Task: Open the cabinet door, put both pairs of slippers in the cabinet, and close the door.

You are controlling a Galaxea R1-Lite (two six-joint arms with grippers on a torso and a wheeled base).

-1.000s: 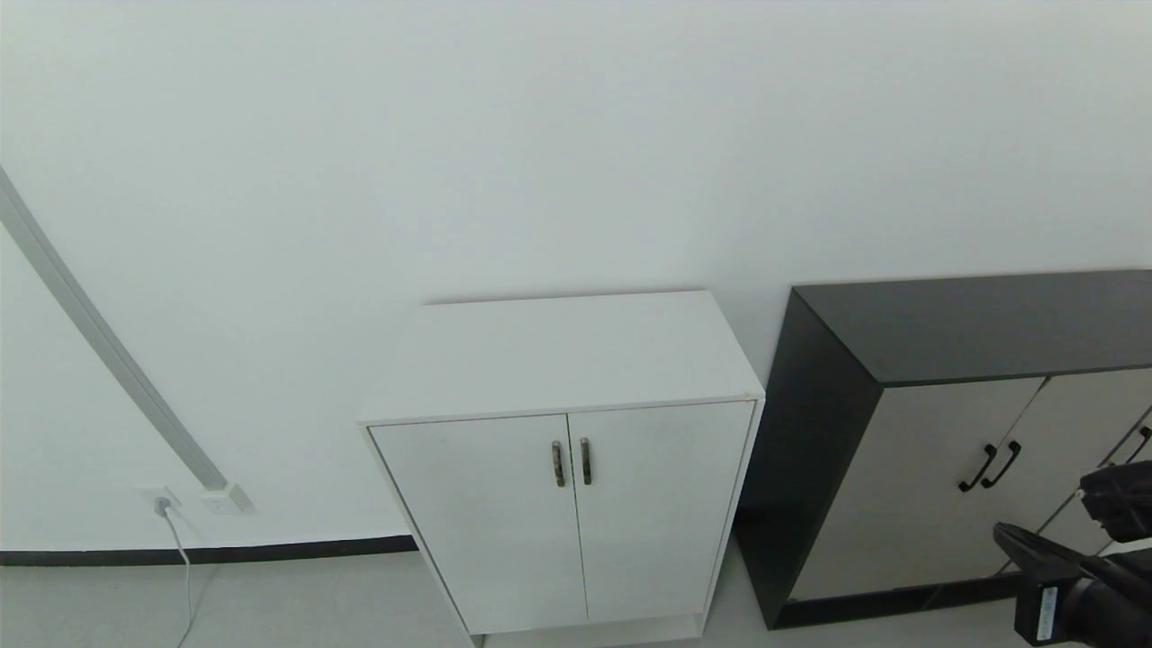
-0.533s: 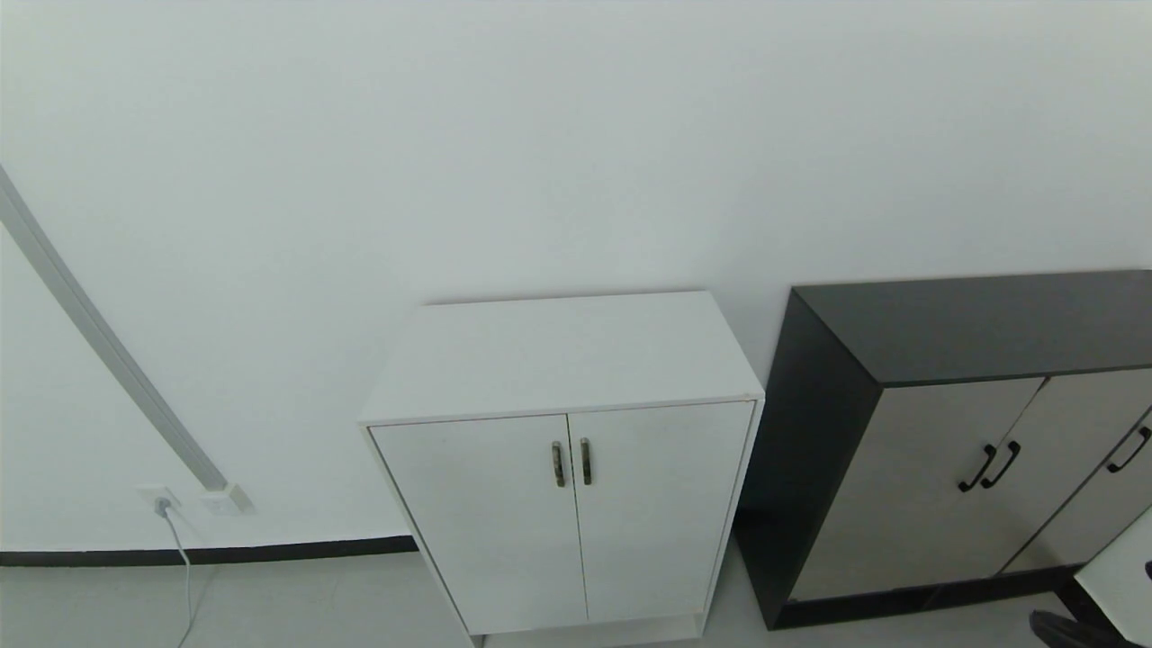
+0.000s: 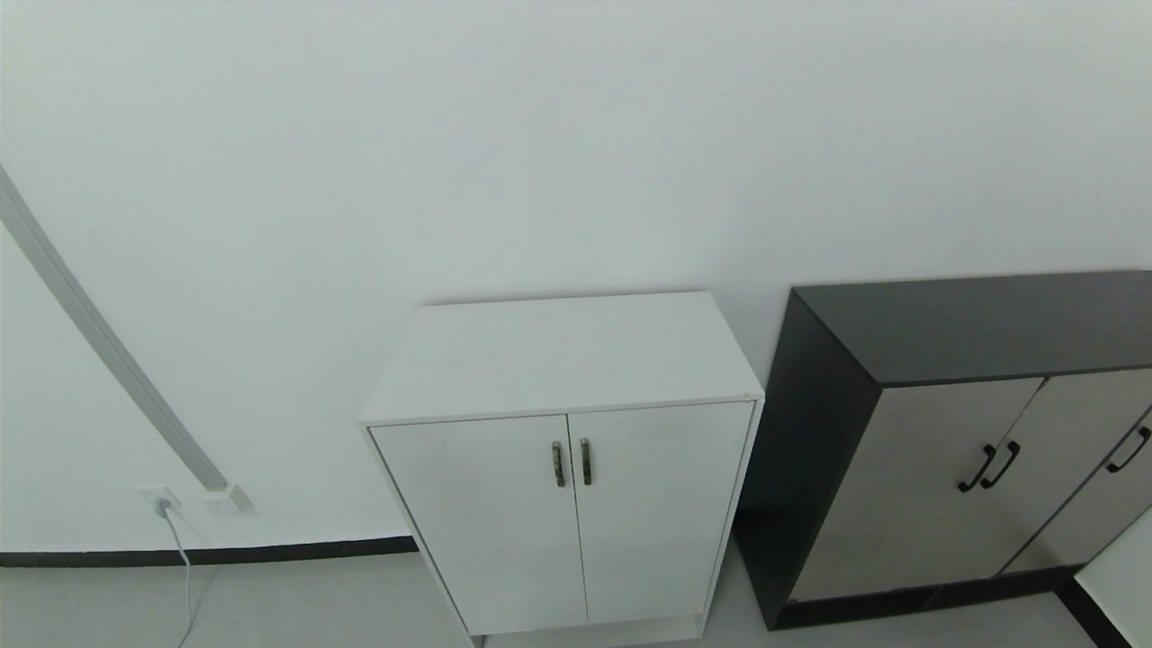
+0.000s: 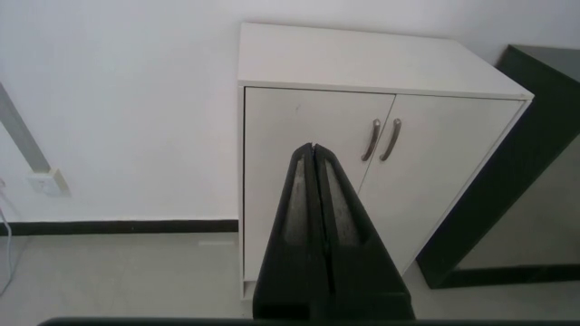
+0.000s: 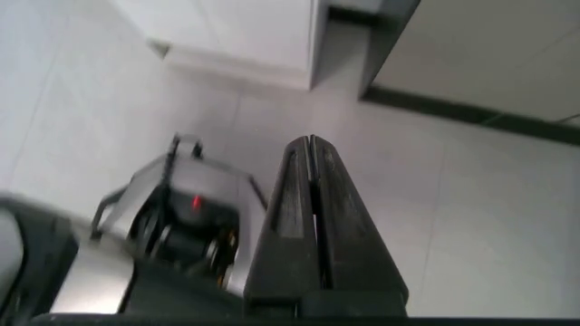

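Against the white wall, the white cabinet (image 3: 486,513) stands with its 2 doors shut, 2 metal handles (image 3: 558,463) flanking the seam, a black cabinet (image 3: 945,432) just beside it. The left gripper (image 4: 313,149) faces it, fingers pressed together. The right gripper (image 5: 311,142), fingers likewise together, hangs above the floor (image 5: 471,208).

The room is lit brightly and evenly, seemingly from above, and no hard glare is seen anywhere. A soft shadow is thrown on the wall (image 3: 576,135) just right of the white cabinet (image 3: 558,355), and the gap beside the black cabinet (image 3: 972,324) is left pretty dark. A dull sheen is picked up by its grey doors (image 3: 945,486). The wall conduit (image 3: 99,333) runs in a straight slant near the head view's left edge.
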